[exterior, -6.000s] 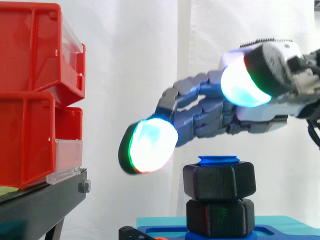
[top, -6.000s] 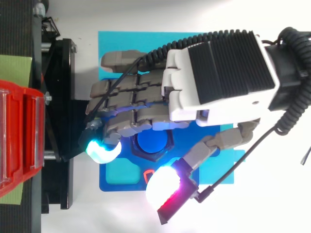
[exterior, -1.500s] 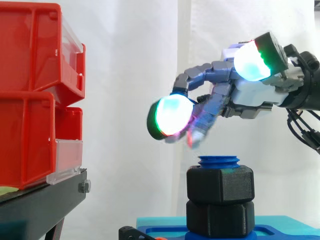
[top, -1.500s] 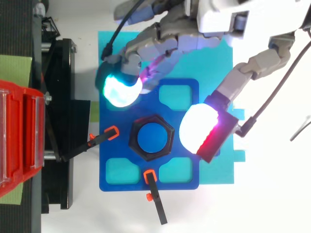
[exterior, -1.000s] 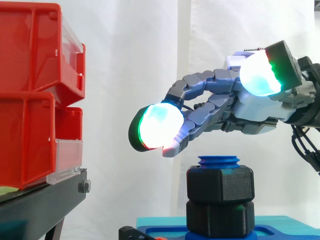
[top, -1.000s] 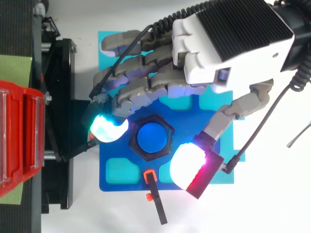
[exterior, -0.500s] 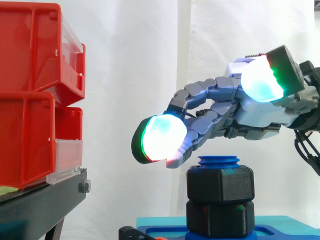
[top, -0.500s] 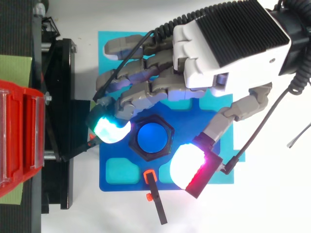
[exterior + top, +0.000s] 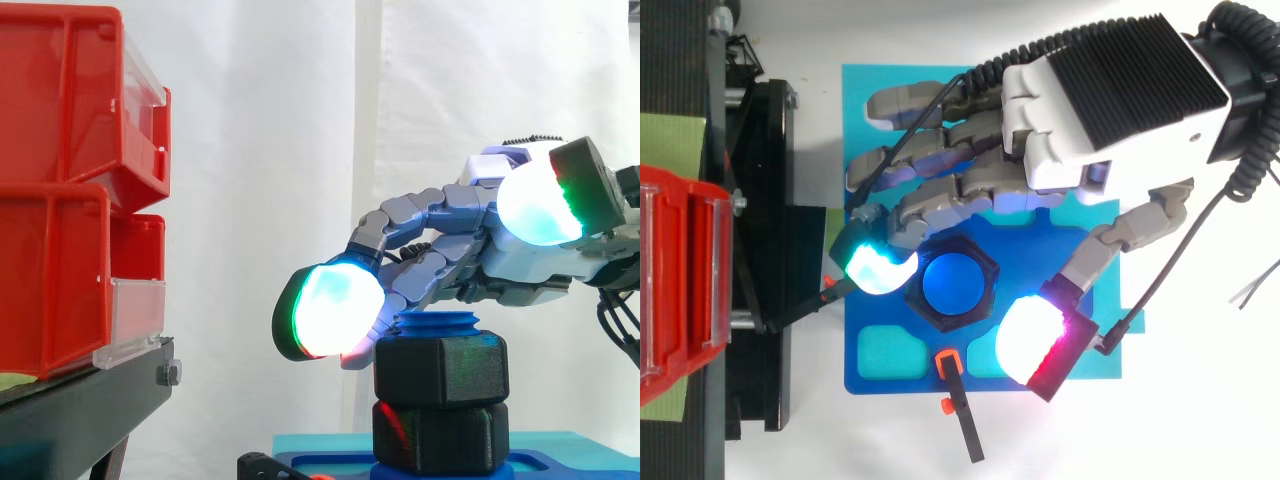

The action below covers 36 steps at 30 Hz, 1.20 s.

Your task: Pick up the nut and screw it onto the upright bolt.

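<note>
Hand [image 9: 1110,100]: released; fingers extended w/ slight bend, thumb spread apart; nothing held. The arm comes in from the 3 o'clock edge in the side view and from approx. 2 o'clock in the top view.

Bolt [image 9: 952,283]: blue, upright, at the ctr of the blue fixture plate [image 9: 900,375]; the plate lies on a cyan base [image 9: 865,85], which lies on the white counter [image 9: 1200,400].

Upper nut [image 9: 440,368]: black, hex, threaded on the bolt; the blue bolt tip stands proud of its top face. It sits directly on the lower nut [image 9: 440,437], also black, faces touching; the lower nut is down at plate level.

Finger pad [image 9: 330,310]: glows white-cyan w/ green and red rim; in the top view it is at 9 o'clock of the upper nut, just beside it. In the side view it hangs at bolt-tip height; contact w/ the nut cannot be told.

Thumb pad [image 9: 1030,340]: glows white w/ red edge, at approx. 4 o'clock of the nut in the top view. In the side view it is well above the nut, clear of it.

Palm: over the 1 o'clock part of the plate, above the bolt.

Two black pins w/ orange ends [image 9: 945,362] point at the nuts from 6 and 9 o'clock.

Red bins [image 9: 60,200]: stacked on a black stand [image 9: 80,410], at 9 o'clock of the bolt, well apart from it.
</note>
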Each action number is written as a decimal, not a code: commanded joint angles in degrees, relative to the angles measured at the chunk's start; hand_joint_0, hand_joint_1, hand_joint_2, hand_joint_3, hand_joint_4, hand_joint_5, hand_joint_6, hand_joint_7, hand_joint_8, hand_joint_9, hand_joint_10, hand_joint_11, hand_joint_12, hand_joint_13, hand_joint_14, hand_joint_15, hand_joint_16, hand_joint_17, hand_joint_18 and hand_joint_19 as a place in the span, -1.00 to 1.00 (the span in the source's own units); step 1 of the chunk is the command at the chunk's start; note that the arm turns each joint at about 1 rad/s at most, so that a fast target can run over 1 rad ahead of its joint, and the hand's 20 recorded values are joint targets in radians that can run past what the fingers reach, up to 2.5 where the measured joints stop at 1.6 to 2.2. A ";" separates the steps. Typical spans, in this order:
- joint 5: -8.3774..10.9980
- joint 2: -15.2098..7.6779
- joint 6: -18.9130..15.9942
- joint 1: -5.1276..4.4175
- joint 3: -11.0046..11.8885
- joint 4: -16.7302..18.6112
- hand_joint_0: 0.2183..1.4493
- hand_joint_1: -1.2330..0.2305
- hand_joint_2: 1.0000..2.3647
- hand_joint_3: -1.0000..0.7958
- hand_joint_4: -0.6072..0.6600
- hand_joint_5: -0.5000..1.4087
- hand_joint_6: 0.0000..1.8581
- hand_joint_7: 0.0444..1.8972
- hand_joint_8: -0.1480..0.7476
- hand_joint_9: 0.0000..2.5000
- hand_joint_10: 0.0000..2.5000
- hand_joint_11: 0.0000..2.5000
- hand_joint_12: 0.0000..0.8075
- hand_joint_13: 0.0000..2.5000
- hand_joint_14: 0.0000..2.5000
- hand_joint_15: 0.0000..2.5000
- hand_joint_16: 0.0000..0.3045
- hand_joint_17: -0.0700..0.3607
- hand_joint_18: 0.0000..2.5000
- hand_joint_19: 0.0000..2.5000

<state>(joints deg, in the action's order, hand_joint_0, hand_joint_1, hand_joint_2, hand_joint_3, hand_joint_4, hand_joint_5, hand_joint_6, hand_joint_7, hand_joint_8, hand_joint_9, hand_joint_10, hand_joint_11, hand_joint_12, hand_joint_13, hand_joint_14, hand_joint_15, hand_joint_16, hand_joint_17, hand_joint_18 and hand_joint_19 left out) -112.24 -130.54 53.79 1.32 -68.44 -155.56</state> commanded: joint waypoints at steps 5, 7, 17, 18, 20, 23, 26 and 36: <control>0.00 -0.06 0.17 0.00 -0.03 0.08 -0.62 0.31 -1.00 -0.44 0.26 -0.63 -0.46 -0.27 -0.19 -0.61 -1.00 -1.00 -0.23 -0.86 -1.00 -1.00 -0.77 -0.31 -1.00 -1.00; 0.00 -0.06 0.26 0.00 -0.03 0.08 -0.62 0.31 -1.00 -0.44 0.26 -0.63 -0.46 -0.26 -0.18 -0.61 -1.00 -1.00 -0.24 -0.85 -1.00 -1.00 -0.77 -0.31 -1.00 -1.00; 0.00 0.03 1.40 0.00 -0.03 0.17 -0.61 0.30 -1.00 -0.44 0.31 -0.62 -0.46 -0.21 -0.16 -0.58 -1.00 -1.00 -0.28 -0.81 -1.00 -1.00 -0.80 -0.35 -1.00 -1.00; 0.00 -0.06 1.49 0.00 -0.03 0.08 -0.61 0.30 -1.00 -0.44 0.31 -0.61 -0.46 -0.21 -0.16 -0.58 -1.00 -1.00 -0.28 -0.81 -1.00 -1.00 -0.80 -0.35 -1.00 -1.00; 0.00 -0.06 1.58 0.00 -0.03 0.17 -0.61 0.30 -1.00 -0.44 0.34 -0.60 -0.46 -0.17 -0.15 -0.56 -1.00 -1.00 -0.29 -0.80 -1.00 -1.00 -0.80 -0.36 -1.00 -1.00; 0.00 0.03 1.67 0.18 -0.03 0.25 -0.60 0.29 -1.00 -0.44 0.38 -0.59 -0.46 -0.11 -0.14 -0.54 -1.00 -1.00 -0.33 -0.77 -1.00 -1.00 -0.82 -0.39 -1.00 -1.00; 0.00 0.03 1.67 0.26 -0.03 -0.01 -0.59 0.28 -1.00 -0.44 0.39 -0.58 -0.46 -0.05 -0.13 -0.52 -1.00 -1.00 -0.42 -0.73 -1.00 -1.00 -0.86 -0.45 -1.00 -1.00; -0.26 0.03 1.67 0.70 -0.03 -0.36 -0.57 0.23 -1.00 -0.44 0.34 -0.56 -0.46 0.23 -0.11 -0.40 -1.00 -1.00 -0.60 -0.65 -1.00 -1.00 -0.92 -0.55 -0.87 -1.00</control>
<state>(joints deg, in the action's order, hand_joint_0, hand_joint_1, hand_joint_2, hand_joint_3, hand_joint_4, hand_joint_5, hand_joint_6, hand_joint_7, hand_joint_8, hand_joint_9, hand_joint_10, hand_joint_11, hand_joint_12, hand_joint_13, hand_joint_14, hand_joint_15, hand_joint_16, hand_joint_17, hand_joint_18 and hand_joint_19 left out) -112.40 -130.54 55.46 1.88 -68.47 -155.90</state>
